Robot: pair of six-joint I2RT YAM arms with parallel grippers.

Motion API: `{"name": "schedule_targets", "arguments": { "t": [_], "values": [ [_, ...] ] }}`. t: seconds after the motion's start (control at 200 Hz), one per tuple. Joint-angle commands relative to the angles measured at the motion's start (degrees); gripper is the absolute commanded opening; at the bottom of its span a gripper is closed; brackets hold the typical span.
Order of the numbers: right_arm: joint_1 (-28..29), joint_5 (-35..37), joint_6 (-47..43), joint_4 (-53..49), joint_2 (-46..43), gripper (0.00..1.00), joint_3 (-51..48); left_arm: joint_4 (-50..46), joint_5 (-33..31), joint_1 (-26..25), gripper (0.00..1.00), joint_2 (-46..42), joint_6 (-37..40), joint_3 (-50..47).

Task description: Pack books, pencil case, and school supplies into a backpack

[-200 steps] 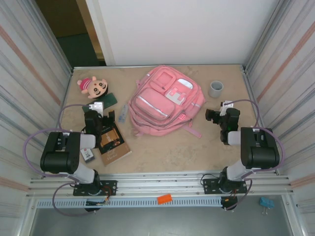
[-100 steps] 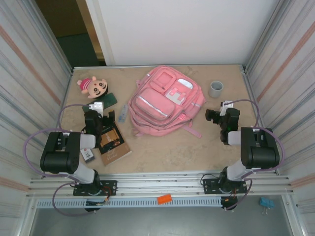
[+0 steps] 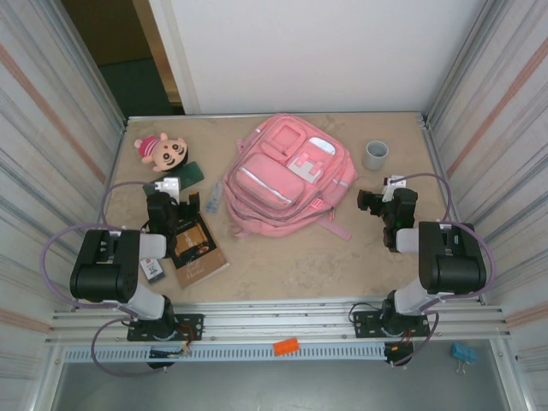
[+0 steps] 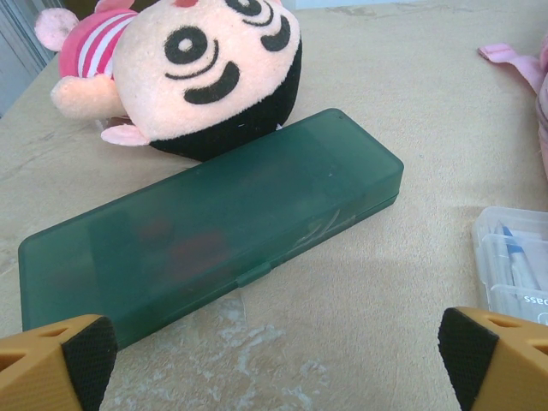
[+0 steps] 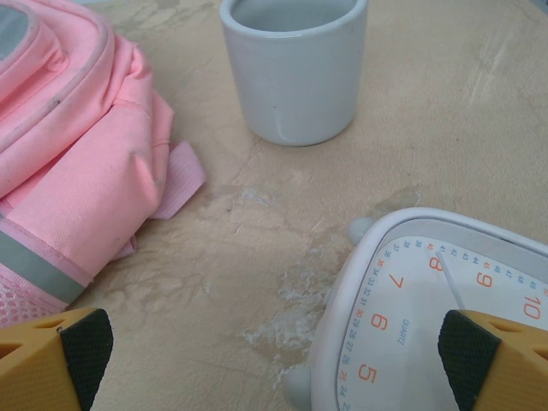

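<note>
Between the pads of left gripper (image 4: 276,360): nothing, jaws wide apart; pencil case (image 4: 214,231) lies flat just ahead, touching plush doll (image 4: 205,68); right gripper (image 5: 274,360) likewise spread and empty, above a white clock (image 5: 428,325), cup (image 5: 295,64) beyond. Pink backpack (image 3: 287,175) sits mid-scene, book (image 3: 199,247) by left arm (image 3: 107,265). Nothing packed, approach step likely. Next: drop, pinch case across its narrow side; backpack zip looks shut, needs opening first.

beige table (image 3: 282,257) | on it: backpack (image 3: 287,175); book (image 3: 199,248); pencil case (image 4: 214,218); doll (image 3: 161,150); cup (image 3: 375,155); clock (image 5: 428,317)
</note>
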Motion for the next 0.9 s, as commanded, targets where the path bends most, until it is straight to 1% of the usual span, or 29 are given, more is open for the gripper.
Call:
{"name": "schedule_targets", "arguments": {
  "t": [0.0, 0.857, 0.892],
  "values": [
    [0.4, 1.0, 0.5, 0.6, -0.2, 0.99, 0.7, 0.6, 0.5, -0.2, 0.99, -0.5, 0.0, 0.7],
    [0.2, 0.8, 0.6, 0.8, -0.4, 0.99, 0.7, 0.9, 0.4, -0.2, 0.99, -0.7, 0.0, 0.5],
    [0.2, 1.5, 1.0, -0.8, -0.8, 0.99, 1.5, 0.9, -0.1, -0.2, 0.99, -1.0, -0.2, 0.7]
  ]
}}
